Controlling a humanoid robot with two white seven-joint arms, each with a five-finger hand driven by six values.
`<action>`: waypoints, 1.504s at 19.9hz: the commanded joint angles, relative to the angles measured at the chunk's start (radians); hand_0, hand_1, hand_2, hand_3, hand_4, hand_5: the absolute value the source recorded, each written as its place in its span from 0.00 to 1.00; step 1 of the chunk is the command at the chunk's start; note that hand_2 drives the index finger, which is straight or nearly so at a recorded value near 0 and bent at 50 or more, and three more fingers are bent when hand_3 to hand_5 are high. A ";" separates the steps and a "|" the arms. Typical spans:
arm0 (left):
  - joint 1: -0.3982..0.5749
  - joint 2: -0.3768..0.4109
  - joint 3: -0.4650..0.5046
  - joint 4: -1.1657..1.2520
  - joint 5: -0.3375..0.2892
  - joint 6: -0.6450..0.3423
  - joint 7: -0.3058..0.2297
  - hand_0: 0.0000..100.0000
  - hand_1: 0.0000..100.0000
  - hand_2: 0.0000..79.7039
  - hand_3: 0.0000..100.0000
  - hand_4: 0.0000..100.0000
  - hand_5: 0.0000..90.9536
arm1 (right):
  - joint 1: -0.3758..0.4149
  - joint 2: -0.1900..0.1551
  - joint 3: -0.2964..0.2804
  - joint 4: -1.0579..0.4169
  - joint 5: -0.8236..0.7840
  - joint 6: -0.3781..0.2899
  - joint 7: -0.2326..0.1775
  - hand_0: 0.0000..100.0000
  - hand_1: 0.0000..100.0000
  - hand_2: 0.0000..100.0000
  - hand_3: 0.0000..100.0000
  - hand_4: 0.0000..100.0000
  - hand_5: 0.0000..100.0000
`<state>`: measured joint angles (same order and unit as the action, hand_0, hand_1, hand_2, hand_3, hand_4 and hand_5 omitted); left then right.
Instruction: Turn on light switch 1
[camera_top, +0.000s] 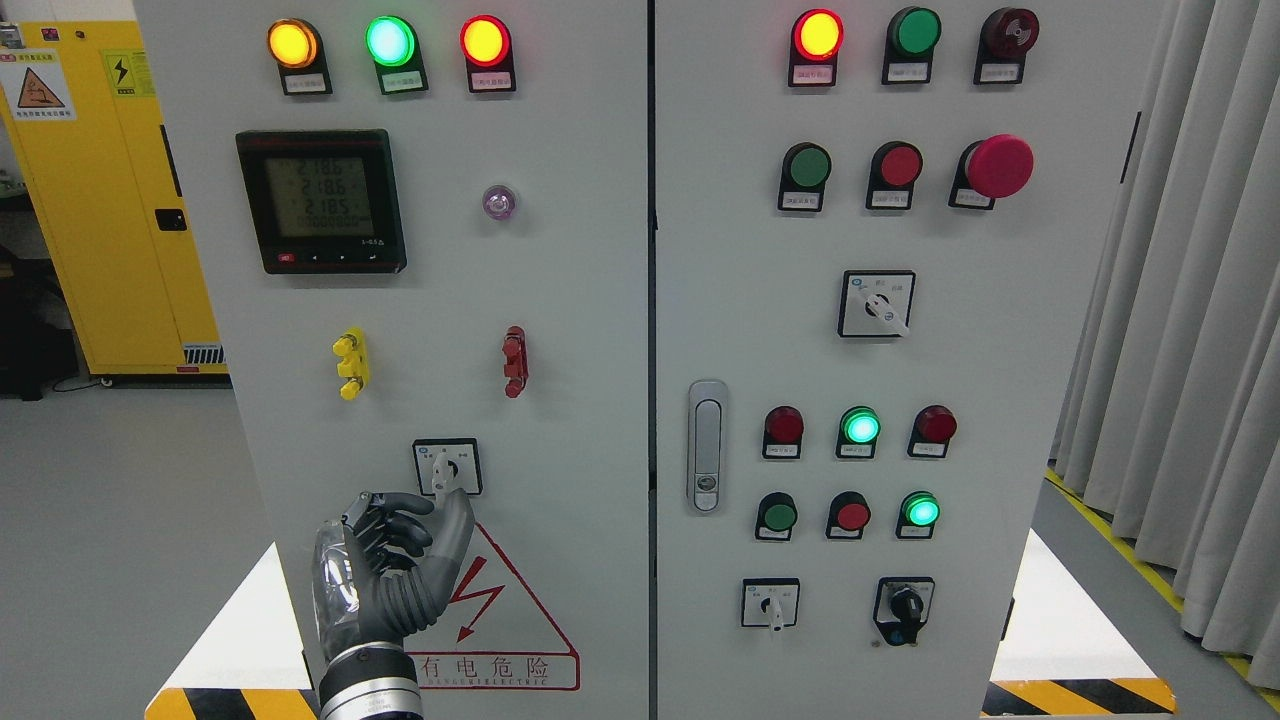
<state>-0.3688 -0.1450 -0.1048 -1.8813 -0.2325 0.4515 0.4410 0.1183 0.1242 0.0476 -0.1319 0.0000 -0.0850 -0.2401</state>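
left hand (385, 570) rises from the bottom edge, nearest the camera, held up against the lower part of the grey cabinet's left door (440, 300). its fingers (395, 525) are curled inward and grip nothing, while the thumb (455, 530) points up toward the small rotary switch (446, 467) just above it (the thumb tip sits right below the switch's white knob, and whether they touch cannot be told). this switch sits on the left door, low and centre, above the red high-voltage warning triangle (500, 610). higher on the same door are a yellow terminal (351, 363), a red terminal (514, 361), a digital meter (321, 200) and three lit lamps (389, 42). on the right door (1000, 300), lamps, pushbuttons and further rotary switches show, with a door handle (707, 445) near its left edge.
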 joint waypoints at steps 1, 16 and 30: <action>-0.015 -0.004 0.001 0.017 -0.001 0.006 0.002 0.21 0.75 0.78 0.87 0.84 0.85 | 0.000 0.000 0.000 0.000 -0.029 0.001 -0.001 0.00 0.50 0.04 0.00 0.00 0.00; -0.042 -0.004 -0.001 0.019 -0.001 0.042 0.002 0.20 0.74 0.78 0.87 0.84 0.85 | 0.000 0.000 0.000 0.000 -0.029 0.001 -0.001 0.00 0.50 0.04 0.00 0.00 0.00; -0.044 -0.004 -0.004 0.021 -0.008 0.056 0.010 0.33 0.74 0.79 0.88 0.85 0.86 | 0.000 0.000 0.000 0.000 -0.029 0.001 -0.001 0.00 0.50 0.04 0.00 0.00 0.00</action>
<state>-0.4113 -0.1487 -0.1059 -1.8638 -0.2400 0.5057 0.4513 0.1182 0.1242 0.0475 -0.1319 0.0000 -0.0850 -0.2401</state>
